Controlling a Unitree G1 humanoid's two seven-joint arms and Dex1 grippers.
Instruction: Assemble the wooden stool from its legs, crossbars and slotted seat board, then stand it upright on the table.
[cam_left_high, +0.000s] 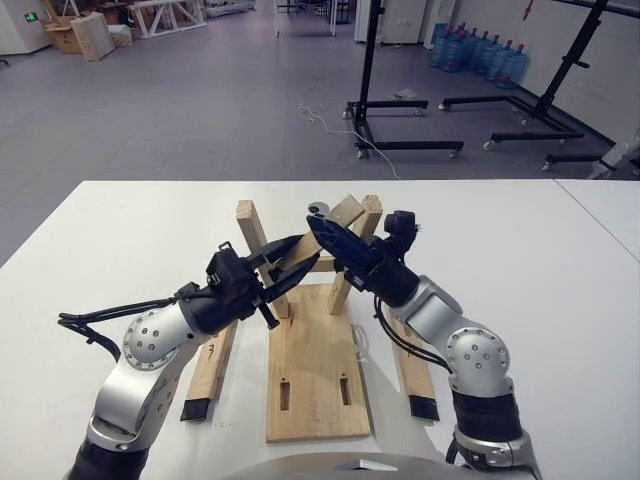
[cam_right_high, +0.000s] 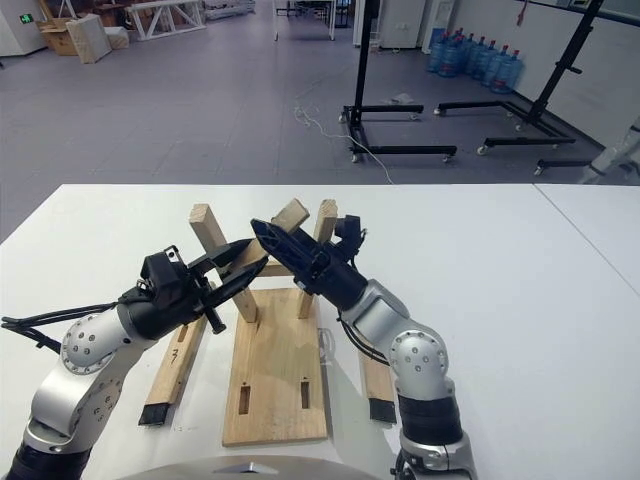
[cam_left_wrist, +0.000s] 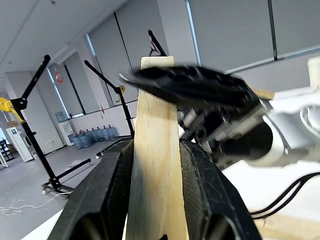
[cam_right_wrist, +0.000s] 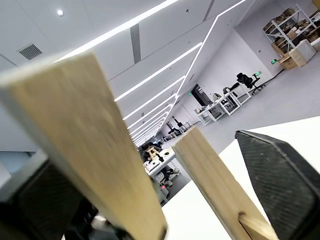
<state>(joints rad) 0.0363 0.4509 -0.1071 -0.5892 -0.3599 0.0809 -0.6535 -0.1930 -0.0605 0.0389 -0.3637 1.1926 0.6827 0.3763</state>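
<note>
The slotted seat board (cam_left_high: 312, 365) lies flat on the white table. At its far end two wooden legs stand tilted, the left leg (cam_left_high: 250, 232) and the right leg (cam_left_high: 368, 222), with a crossbar (cam_left_high: 322, 264) between them. My left gripper (cam_left_high: 283, 280) is shut on a loose piece of wood, one finger on each side. From the right, my right gripper (cam_left_high: 335, 245) is at the same piece, open. The piece (cam_right_wrist: 95, 150) lies against one of its fingers, and the other finger (cam_right_wrist: 280, 175) stands apart.
Two more legs with black tips lie on the table, one left of the board (cam_left_high: 212, 365) and one right of it (cam_left_high: 412, 372). A white cord (cam_left_high: 360, 345) lies beside the board. Black metal stands (cam_left_high: 400, 110) are on the floor beyond the table.
</note>
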